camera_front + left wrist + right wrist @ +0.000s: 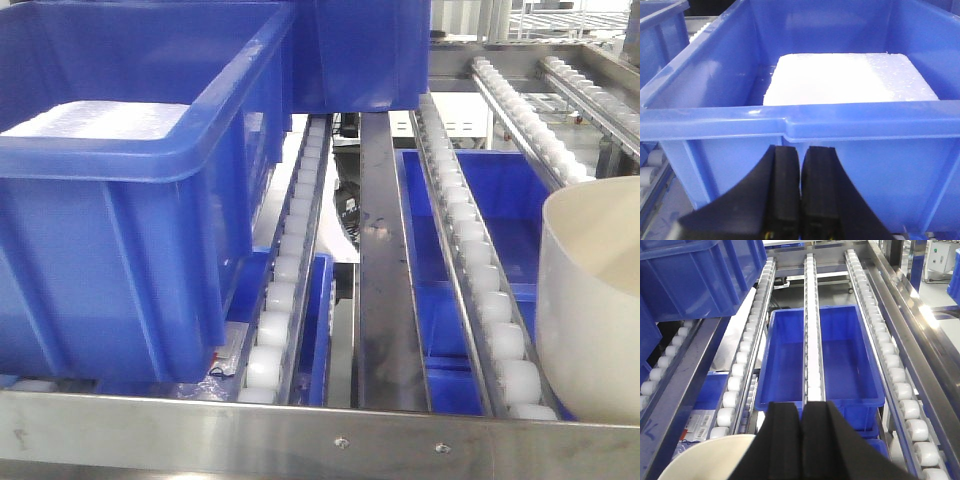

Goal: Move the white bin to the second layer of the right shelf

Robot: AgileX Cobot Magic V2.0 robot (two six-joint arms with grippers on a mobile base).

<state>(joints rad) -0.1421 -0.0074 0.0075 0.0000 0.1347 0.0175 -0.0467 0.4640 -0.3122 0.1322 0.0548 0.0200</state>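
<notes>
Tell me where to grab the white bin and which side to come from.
Grip the white bin at its top rim, coming from above with one finger inside the wall. It has no handles, and its smooth sides taper, so a side pinch would likely slip.

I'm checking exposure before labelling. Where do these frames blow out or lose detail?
Left wrist view: the white block inside the blue crate is overexposed, texture mostly lost. Front view: white rollers glow and the white bin, cropped at the right edge, looks soft. Right wrist view: glare streaks the steel rail.
</notes>
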